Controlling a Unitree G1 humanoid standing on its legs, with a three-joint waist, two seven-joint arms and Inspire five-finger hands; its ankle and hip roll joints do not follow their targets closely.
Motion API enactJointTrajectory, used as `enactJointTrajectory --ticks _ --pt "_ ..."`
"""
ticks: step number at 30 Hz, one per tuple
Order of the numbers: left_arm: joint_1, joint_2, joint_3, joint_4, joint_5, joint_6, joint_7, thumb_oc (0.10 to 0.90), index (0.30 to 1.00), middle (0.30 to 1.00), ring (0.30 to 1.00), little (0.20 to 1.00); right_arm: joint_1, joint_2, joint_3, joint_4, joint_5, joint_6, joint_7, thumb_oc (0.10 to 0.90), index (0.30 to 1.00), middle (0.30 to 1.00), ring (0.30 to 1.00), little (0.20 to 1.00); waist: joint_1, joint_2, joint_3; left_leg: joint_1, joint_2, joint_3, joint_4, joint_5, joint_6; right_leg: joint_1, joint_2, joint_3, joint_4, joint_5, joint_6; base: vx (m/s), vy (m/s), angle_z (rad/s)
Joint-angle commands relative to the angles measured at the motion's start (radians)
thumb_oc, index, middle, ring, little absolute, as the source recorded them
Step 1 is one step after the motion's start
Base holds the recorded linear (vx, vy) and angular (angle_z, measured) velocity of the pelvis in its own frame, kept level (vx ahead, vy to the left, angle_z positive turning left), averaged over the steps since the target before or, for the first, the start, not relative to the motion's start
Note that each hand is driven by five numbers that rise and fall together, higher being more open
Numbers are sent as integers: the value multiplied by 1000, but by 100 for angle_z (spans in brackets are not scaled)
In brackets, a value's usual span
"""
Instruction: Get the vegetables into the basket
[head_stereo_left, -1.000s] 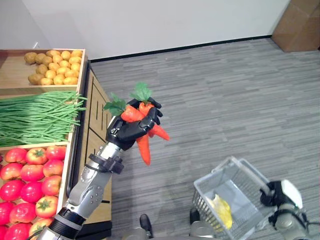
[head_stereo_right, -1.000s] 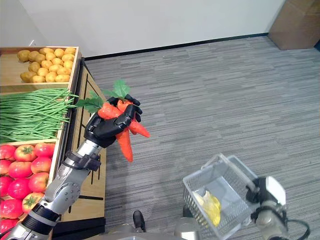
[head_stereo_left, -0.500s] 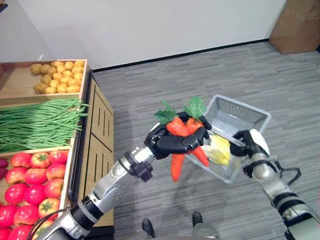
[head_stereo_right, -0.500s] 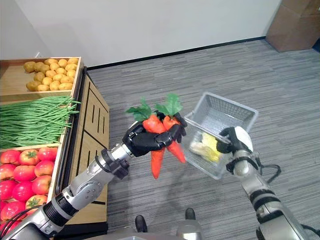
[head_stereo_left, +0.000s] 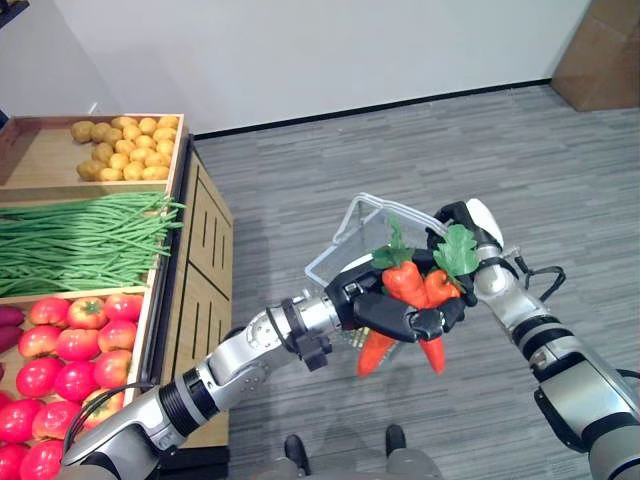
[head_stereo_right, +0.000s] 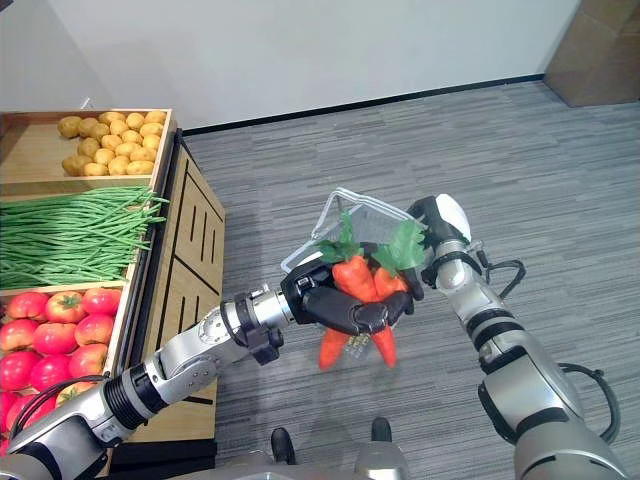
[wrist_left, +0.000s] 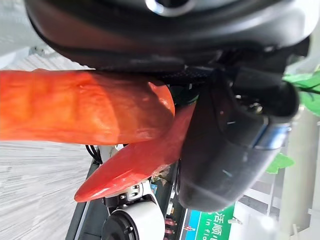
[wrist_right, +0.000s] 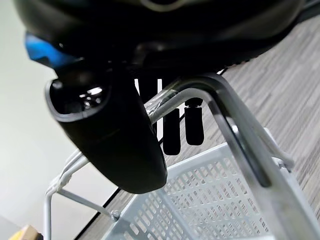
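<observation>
My left hand (head_stereo_left: 388, 316) is shut on a bunch of orange carrots (head_stereo_left: 407, 284) with green tops, reaching out over the floor at mid height. The carrots (wrist_left: 85, 115) show up close past that hand's thumb (wrist_left: 225, 145), tips pointing down. Right behind them hangs the grey plastic basket (head_stereo_right: 343, 214), mostly hidden by hand and carrots. My right hand (head_stereo_right: 440, 226) is shut on the basket's handle (wrist_right: 235, 131), above the mesh wall (wrist_right: 210, 200). Whether the carrot tips are inside the basket's rim I cannot tell.
A wooden produce stand (head_stereo_left: 205, 250) runs along the left, with potatoes (head_stereo_left: 125, 150), green beans (head_stereo_left: 80, 245) and tomatoes (head_stereo_left: 70, 345) in its bins. A cardboard box (head_stereo_left: 600, 50) stands at the far right by the wall. Grey carpet covers the floor.
My left hand has carried the carrots rightwards. The right hand has lifted the basket and swung it left, so it now sits directly behind the carrots.
</observation>
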Motion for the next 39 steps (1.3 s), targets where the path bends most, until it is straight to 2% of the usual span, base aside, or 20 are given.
enactJointTrajectory --ticks 1,6,10,12,22,39 --pt "-124 -60 -22 22 26 -70 -19 400 300 300 300 300 -241 21 -72 -96 192 -149 -60 400 300 300 300 300 17 -26 -41 21 79 -4 1 -55 -84 43 -21 -42 0 -104 62 0 0 0" --pt "-99 -92 -16 121 81 -64 1 400 300 300 300 300 -190 96 -40 -212 253 -122 -23 400 300 300 300 300 6 -35 -44 27 73 2 1 -63 -79 42 -28 -36 0 -101 61 2 11 1" --pt "-60 -139 24 273 173 -68 66 400 300 300 300 300 -142 141 -12 -300 255 -107 -3 400 300 300 300 300 -4 -42 -49 33 69 13 1 -68 -77 39 -32 -27 0 -97 62 0 0 0" --pt "-23 -196 65 383 183 -61 134 400 300 300 300 300 -113 155 -1 -346 253 -100 8 400 300 300 300 300 -4 -45 -47 34 67 14 1 -69 -75 37 -33 -28 0 -94 61 0 0 0" --pt "-8 -320 181 620 193 -69 302 400 300 300 300 300 -42 120 32 -491 230 -95 41 400 300 300 300 300 -14 -51 -44 33 66 19 1 -67 -75 36 -32 -29 0 -92 59 0 0 0" --pt "-13 -370 381 806 247 -79 455 400 300 300 300 300 170 35 26 -775 247 -103 131 400 300 300 300 300 -44 -60 -43 46 78 38 1 -66 -82 42 -23 -22 0 -101 53 1 -2 0"
